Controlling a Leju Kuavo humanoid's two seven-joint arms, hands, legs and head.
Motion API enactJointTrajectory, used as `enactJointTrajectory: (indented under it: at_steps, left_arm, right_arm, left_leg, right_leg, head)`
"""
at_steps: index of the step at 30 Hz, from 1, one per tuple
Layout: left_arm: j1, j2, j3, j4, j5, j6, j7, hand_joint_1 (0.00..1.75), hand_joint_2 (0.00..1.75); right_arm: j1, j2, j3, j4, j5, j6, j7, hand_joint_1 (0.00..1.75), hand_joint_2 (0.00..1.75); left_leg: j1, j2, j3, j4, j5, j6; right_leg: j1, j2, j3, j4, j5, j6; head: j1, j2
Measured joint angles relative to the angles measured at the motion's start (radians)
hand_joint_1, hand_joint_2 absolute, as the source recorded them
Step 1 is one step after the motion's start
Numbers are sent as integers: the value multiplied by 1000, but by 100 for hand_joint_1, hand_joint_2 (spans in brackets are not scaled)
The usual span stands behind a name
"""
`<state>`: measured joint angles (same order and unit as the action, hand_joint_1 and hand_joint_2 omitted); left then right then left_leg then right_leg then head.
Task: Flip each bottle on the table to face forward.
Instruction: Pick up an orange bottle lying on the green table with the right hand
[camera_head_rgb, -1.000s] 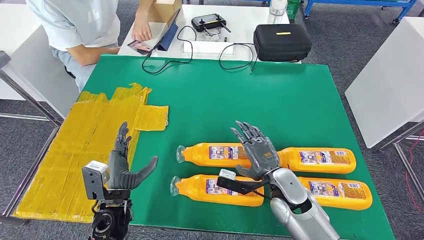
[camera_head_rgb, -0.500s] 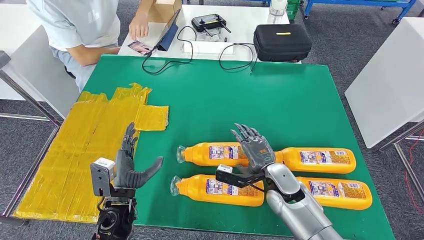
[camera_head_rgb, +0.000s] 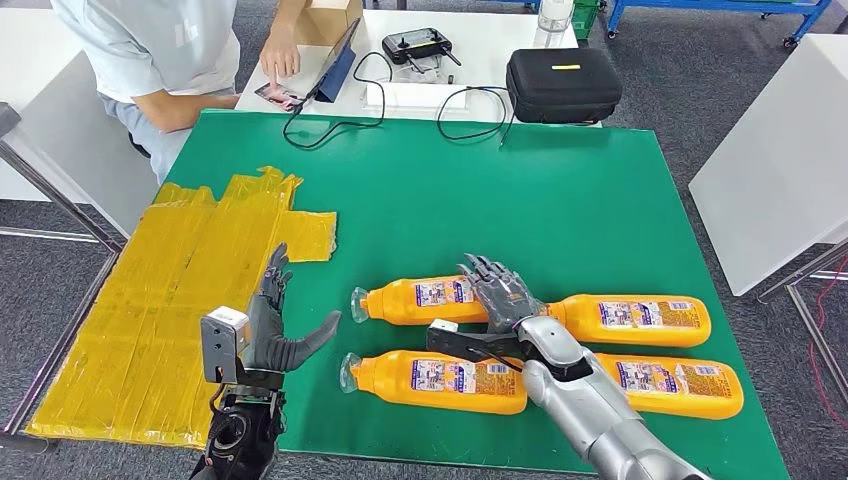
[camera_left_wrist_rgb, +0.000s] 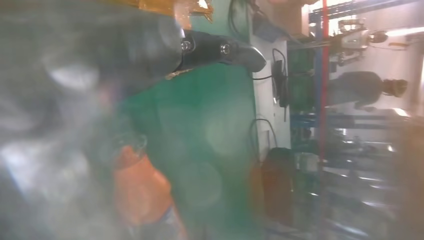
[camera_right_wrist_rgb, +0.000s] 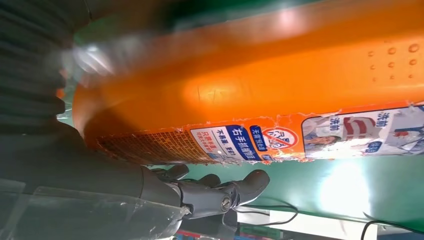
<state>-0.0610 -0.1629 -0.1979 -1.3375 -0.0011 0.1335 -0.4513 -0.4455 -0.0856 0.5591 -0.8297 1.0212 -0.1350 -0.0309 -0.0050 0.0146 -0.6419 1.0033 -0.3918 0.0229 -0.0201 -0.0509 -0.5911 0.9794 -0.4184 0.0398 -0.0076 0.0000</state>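
Over the far-left bottle (camera_head_rgb: 420, 299) — right hand (camera_head_rgb: 497, 296), fingers spread.

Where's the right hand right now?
Head view: the right hand is at the near right of the green table, lying over the base end of the far-left orange bottle.

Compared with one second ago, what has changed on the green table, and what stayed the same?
The right robot hand went lower, down onto the far left bottle; whether it grips is unclear. That bottle shifted slightly. The left robot hand, open, moved right toward the near left bottle. The two right bottles and the yellow sheet stayed.
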Motion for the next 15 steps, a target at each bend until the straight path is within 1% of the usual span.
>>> enactJointTrajectory:
  at_steps: [2, 3, 4, 9, 15]
  left_arm:
    - [-2, 0, -3, 5, 0, 0, 0, 0, 175]
    - [-3, 0, -4, 7, 1, 0, 0, 0, 175]
    - [-4, 0, -6, 10, 2, 1, 0, 0, 175]
    - [-10, 0, -13, 17, 9, 4, 0, 0, 175]
    - [-12, 0, -16, 24, 12, 10, 0, 0, 175]
  right_arm:
    - [-8, 5, 1, 17, 0, -2, 0, 140, 175]
    - [-11, 8, 1, 26, 0, -6, 0, 164, 175]
    - [-15, 12, 2, 36, -1, -13, 0, 171, 175]
    - [-33, 28, 5, 78, -8, -41, -3, 175, 175]
    - [-38, 37, 7, 95, -20, -73, -3, 175, 175]
  left_leg:
    - [0, 0, 1, 0, 0, 0]
    - [0, 0, 1, 0, 0, 0]
    - [0, 0, 1, 0, 0, 0]
    - [0, 0, 3, 0, 0, 0]
    - [0, 0, 3, 0, 0, 0]
  right_leg:
    - [0, 0, 1, 0, 0, 0]
    - [0, 0, 1, 0, 0, 0]
    - [0, 0, 1, 0, 0, 0]
    - [0, 0, 3, 0, 0, 0]
    - [0, 0, 3, 0, 0, 0]
  head:
    - [0, 0]
    - [0, 0]
    - [0, 0]
    - [0, 0]
    - [0, 0]
